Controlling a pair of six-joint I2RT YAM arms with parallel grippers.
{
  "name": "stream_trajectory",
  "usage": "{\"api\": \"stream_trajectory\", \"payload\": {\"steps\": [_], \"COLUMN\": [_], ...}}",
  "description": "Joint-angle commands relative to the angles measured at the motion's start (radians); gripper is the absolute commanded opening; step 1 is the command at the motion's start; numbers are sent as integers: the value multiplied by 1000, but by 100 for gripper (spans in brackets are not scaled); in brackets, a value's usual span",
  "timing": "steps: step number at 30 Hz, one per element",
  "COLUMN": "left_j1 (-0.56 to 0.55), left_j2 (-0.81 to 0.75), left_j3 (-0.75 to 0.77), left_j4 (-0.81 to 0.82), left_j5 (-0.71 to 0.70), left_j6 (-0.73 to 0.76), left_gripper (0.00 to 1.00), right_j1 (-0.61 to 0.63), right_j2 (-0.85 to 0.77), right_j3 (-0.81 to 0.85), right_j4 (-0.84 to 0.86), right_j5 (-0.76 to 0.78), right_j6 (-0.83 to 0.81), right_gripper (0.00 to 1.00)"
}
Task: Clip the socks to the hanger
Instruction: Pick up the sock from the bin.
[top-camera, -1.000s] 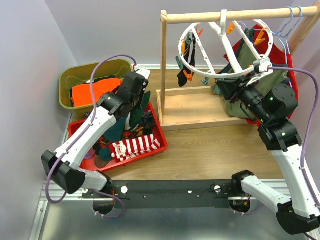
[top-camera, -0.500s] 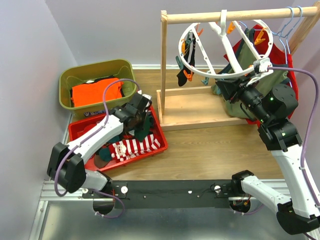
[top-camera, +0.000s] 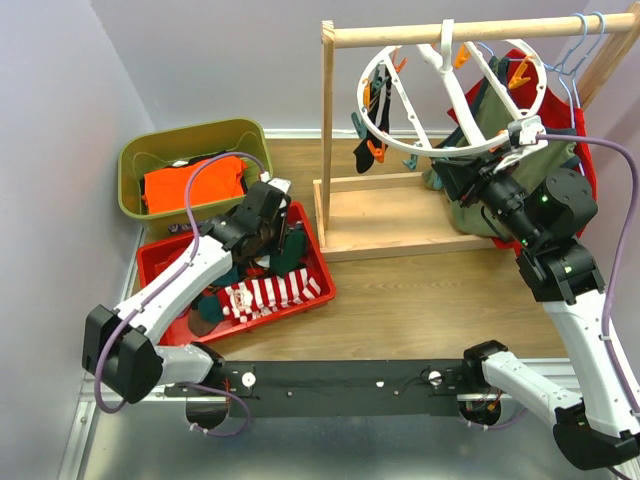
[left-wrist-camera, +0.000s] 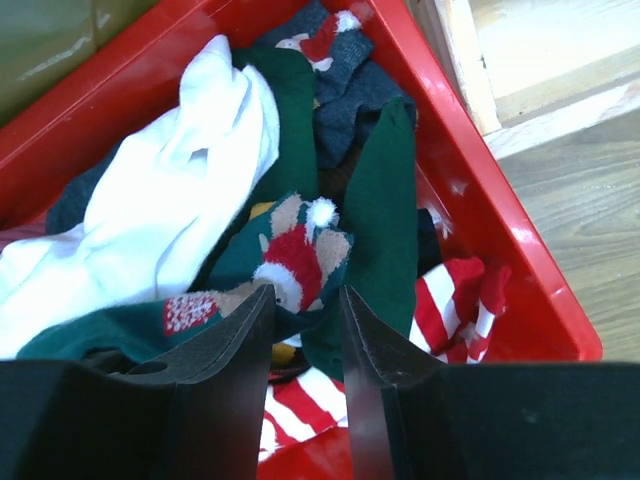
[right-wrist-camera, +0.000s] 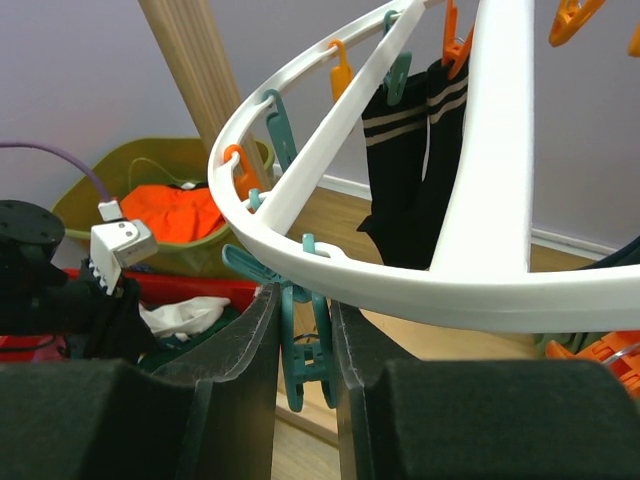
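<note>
**Left arm.** The left gripper is above the red tray, which sits on the desk and holds the loose socks. Its fingers stand a narrow gap apart, and a dark green sock with a red-and-white Santa figure shows in that gap at the tips. Whether the fabric is pinched cannot be told. A white sock lies to the left of it in the wrist view. A red-and-white striped sock lies at the near side of the tray.

**Right arm.** The right gripper is raised to the lower rim of the round white hanger, which hangs by its hook from the bar of the wooden rack. Its fingers are closed on a teal clip dangling from the ring.

**Already hung.** A pair of black socks with pale stripes hangs from clips farther round the ring.

**Surroundings.** An olive bin behind the tray contains an orange garment.
</note>
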Motion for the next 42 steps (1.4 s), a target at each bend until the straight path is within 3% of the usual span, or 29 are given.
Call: {"api": "stream_trajectory", "payload": {"steps": [1,11,14,15,16,17,25,28,35,42], "left_j1": [2,4,2,2,2,2,2,2,-39,-205], "left_j2": [37,114,123,117,111,105,-47,-108,-122,-64], "left_j3": [15,58,56,58,61,65,231,312,440,377], "left_j4": [46,75,71,67,63,60,44,99,222,454], "left_j5": [-3,11,-3,-14,-21,-41,-95,-8,343,422], "left_j6": [34,86,88,86,82,80,77,91,80,-7], "left_gripper": [41,40,27,11,3,0,0,0,0,0], "right_j1": [2,4,4,4,4,4,4,4,4,4], "right_j2": [-15,-17,-17,-15,-15,-15,-10,-9,-4,-3], "right_j3": [1,4,6,6,7,7,12,12,19,19], "right_j4": [-41,-46,-47,-49,-49,-49,-38,-29,-8,17], "right_j5": [-16,-21,-19,-19,-19,-19,-32,-38,-59,-76], "right_j6": [-2,0,0,0,-2,0,7,16,33,56], "right_gripper": [15,15,15,15,15,15,15,15,15,15]}}
